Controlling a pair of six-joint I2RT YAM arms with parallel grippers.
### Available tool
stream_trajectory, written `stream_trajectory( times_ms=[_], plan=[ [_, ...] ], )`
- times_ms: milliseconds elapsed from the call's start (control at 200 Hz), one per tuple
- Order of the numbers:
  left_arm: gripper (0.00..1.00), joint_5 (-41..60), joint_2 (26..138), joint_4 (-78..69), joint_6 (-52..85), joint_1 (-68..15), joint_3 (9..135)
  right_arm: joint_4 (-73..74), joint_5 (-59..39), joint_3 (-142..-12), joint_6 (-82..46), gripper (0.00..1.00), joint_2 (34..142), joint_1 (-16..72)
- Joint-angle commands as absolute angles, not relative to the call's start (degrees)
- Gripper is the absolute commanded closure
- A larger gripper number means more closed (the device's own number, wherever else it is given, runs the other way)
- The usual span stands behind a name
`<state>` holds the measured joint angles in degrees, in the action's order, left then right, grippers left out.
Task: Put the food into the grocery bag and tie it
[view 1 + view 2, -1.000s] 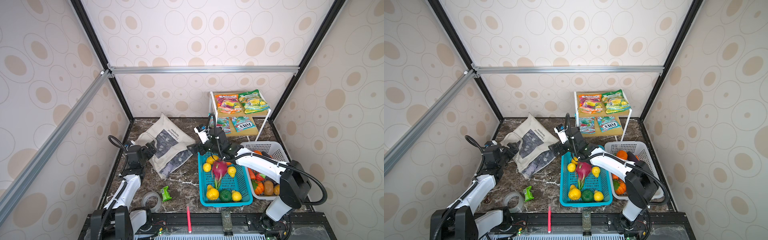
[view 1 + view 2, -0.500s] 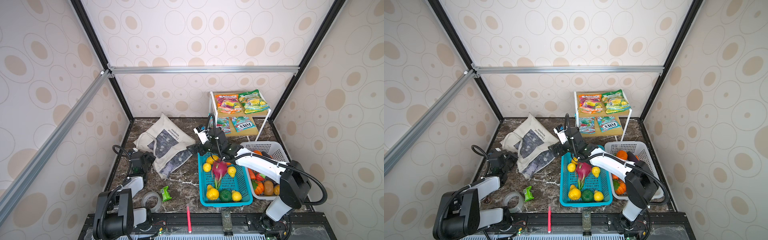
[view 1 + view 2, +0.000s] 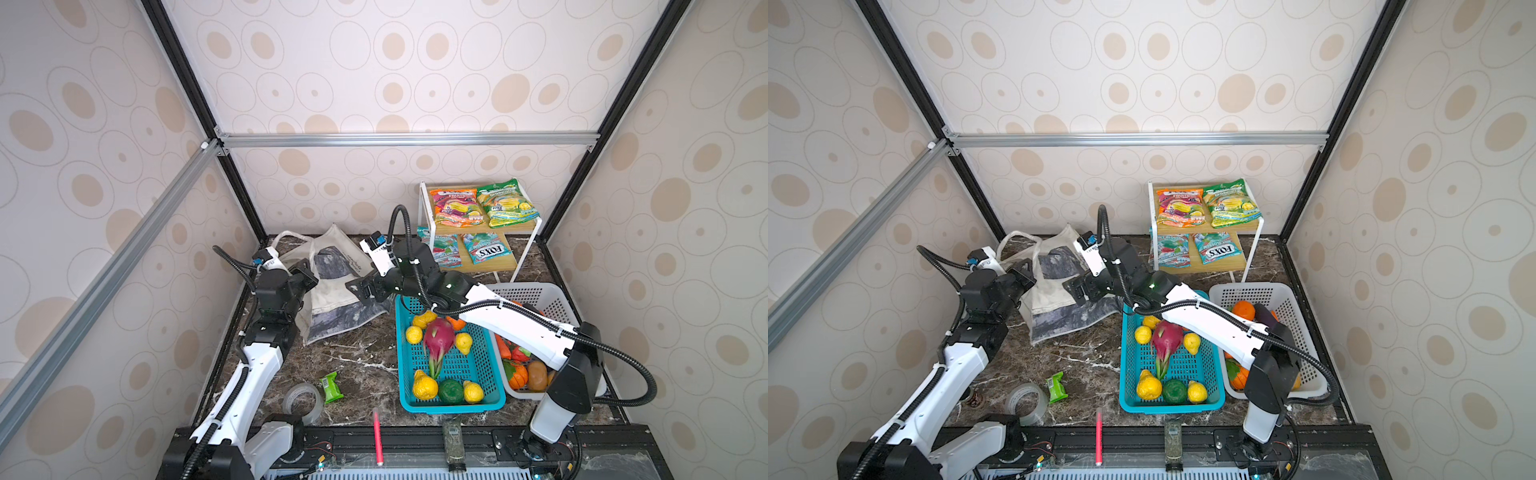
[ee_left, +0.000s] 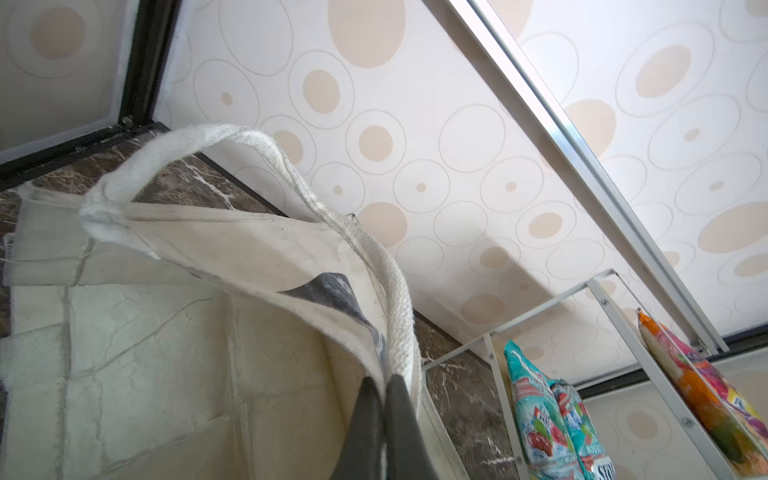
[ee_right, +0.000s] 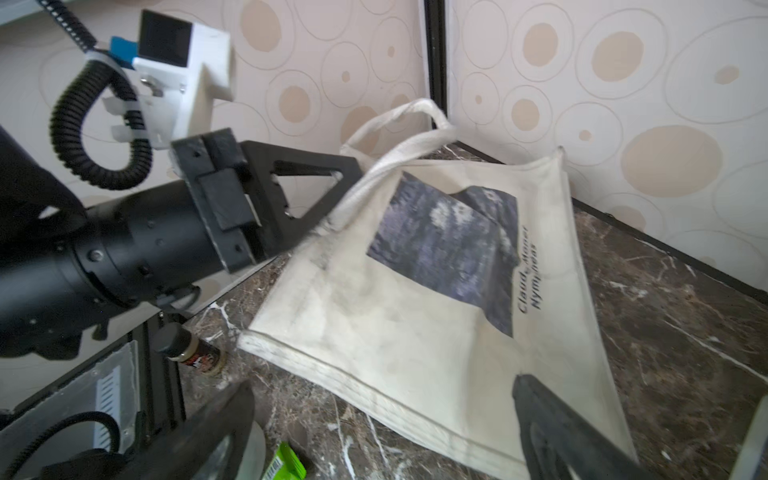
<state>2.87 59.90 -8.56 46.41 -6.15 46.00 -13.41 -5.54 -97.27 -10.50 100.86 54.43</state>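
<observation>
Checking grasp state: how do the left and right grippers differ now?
Left gripper is shut, fingers pinching the rim of the grocery bag; right gripper is wide open, holding nothing. Left gripper sits at the bag's mouth; right gripper hovers over its printed side. Both are black.

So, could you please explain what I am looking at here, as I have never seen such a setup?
It is a robot with two white arms on a marble table, each ending in a two-fingered hand. Two pictures look down on the whole scene from overhead; the other two come from cameras on the arms' wrists. On the table lie a cream grocery bag, a teal basket of toy fruit with a pink dragon fruit, a white basket with more fruit, a tape roll and a small green packet; snack packets sit on a small shelf at the back. The left hand is shut and seems to pinch the bag's rim beside a strap. The right hand is open over the bag, holding nothing.
</observation>
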Motion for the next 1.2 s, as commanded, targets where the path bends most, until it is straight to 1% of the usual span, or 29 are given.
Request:
stream_trajectory(
  times_ms=[0, 165, 335, 460, 500, 555, 580, 600, 670, 700, 730, 750, 800, 940, 955, 975, 995, 1030, 1040, 1055, 1075, 1090, 1105, 1125, 1145, 1195],
  plan=[
    [1.00, 2.4, 60.8, -4.1, 44.6, -8.0, 51.3, -15.9, -4.8, -99.6, -13.6, 0.00, 104.2, 57.4],
    [1.00, 5.2, 60.1, -5.3, 47.4, -8.6, 51.3, -14.5, -2.9, -102.1, -17.2, 0.00, 108.6, 59.5],
    [1.00, 6.8, 59.6, -5.4, 48.9, -9.1, 51.3, -6.1, -3.0, -101.4, -23.3, 0.02, 112.4, 59.8],
    [1.00, 7.1, 59.0, -5.6, 49.7, -9.5, 51.0, -8.0, 4.8, -107.0, -25.7, 0.06, 118.5, 60.0],
    [1.00, 6.7, 58.8, -5.0, 49.5, -9.7, 51.3, -8.3, 7.1, -108.2, -26.3, 0.09, 119.7, 59.9],
    [1.00, 6.1, 58.4, -4.3, 49.3, -9.7, 51.5, -8.4, 10.1, -109.6, -26.2, 0.16, 120.9, 60.0],
    [1.00, 6.1, 58.3, -4.3, 49.3, -9.7, 51.5, -8.8, 11.1, -110.4, -26.0, 0.22, 121.3, 60.0],
    [1.00, 6.2, 58.3, -4.3, 49.5, -9.7, 51.4, -8.8, 11.9, -110.9, -25.7, 0.29, 121.6, 60.0],
    [1.00, 6.5, 58.3, -4.4, 49.7, -9.8, 51.2, -8.0, 13.4, -111.5, -24.3, 0.58, 122.1, 60.0],
    [1.00, 6.4, 58.3, -4.4, 49.8, -9.7, 51.1, -8.2, 13.5, -111.8, -23.7, 0.72, 122.2, 59.9],
    [1.00, 6.1, 58.1, -4.2, 50.0, -9.7, 51.0, -8.5, 13.9, -112.0, -23.0, 0.90, 122.1, 59.8],
    [1.00, 5.8, 58.1, -4.3, 49.8, -9.7, 50.9, -8.6, 14.3, -111.9, -22.9, 1.00, 122.0, 59.8],
    [1.00, 5.6, 58.0, -4.2, 49.4, -9.7, 51.0, -8.3, 14.2, -111.0, -22.7, 1.00, 121.4, 59.5],
    [1.00, 4.5, 58.3, -4.2, 45.8, -9.5, 52.3, -9.2, 8.8, -110.8, -21.9, 1.00, 119.7, 58.2],
    [0.97, 4.3, 58.3, -4.0, 45.1, -9.3, 52.6, -9.7, 8.5, -111.3, -21.7, 1.00, 119.6, 58.1],
    [0.88, 4.0, 58.5, -3.6, 44.3, -8.9, 53.1, -10.7, 8.0, -112.1, -21.3, 1.00, 119.5, 58.0],
    [0.76, 3.6, 58.7, -3.1, 43.6, -8.2, 53.6, -11.6, 7.6, -113.0, -20.9, 1.00, 119.5, 57.8],
    [0.52, 3.8, 59.0, -1.8, 43.2, -6.3, 54.8, -13.2, 6.7, -114.7, -20.5, 1.00, 119.4, 57.5],
    [0.48, 4.1, 59.1, -1.5, 43.0, -5.7, 55.1, -13.5, 6.3, -115.3, -20.4, 1.00, 119.4, 57.3],
    [0.38, 4.6, 59.1, -1.2, 43.0, -4.7, 55.6, -14.1, 5.6, -116.0, -20.4, 1.00, 119.5, 57.1],
    [0.28, 5.7, 59.2, -0.8, 43.0, -3.1, 56.1, -14.9, 4.7, -116.9, -20.5, 1.00, 119.6, 56.7],
    [0.23, 6.5, 59.0, -0.7, 43.1, -2.0, 56.3, -15.6, 4.1, -117.7, -20.7, 1.00, 119.7, 56.4],
    [0.13, 7.1, 58.9, -0.8, 43.2, -0.9, 56.4, -16.1, 3.5, -118.5, -21.1, 1.00, 119.8, 56.0],
    [0.03, 7.7, 58.5, -0.8, 43.3, 0.4, 56.4, -16.6, 2.6, -119.4, -21.8, 1.00, 119.9, 55.6],
    [0.01, 8.3, 58.1, -1.0, 43.5, 1.8, 56.2, -17.0, 1.4, -120.1, -22.7, 1.00, 120.0, 54.9],
    [0.01, 10.2, 56.8, -1.3, 43.8, 5.3, 55.1, -17.5, -1.2, -121.6, -25.3, 1.00, 120.1, 53.5]
  ],
)
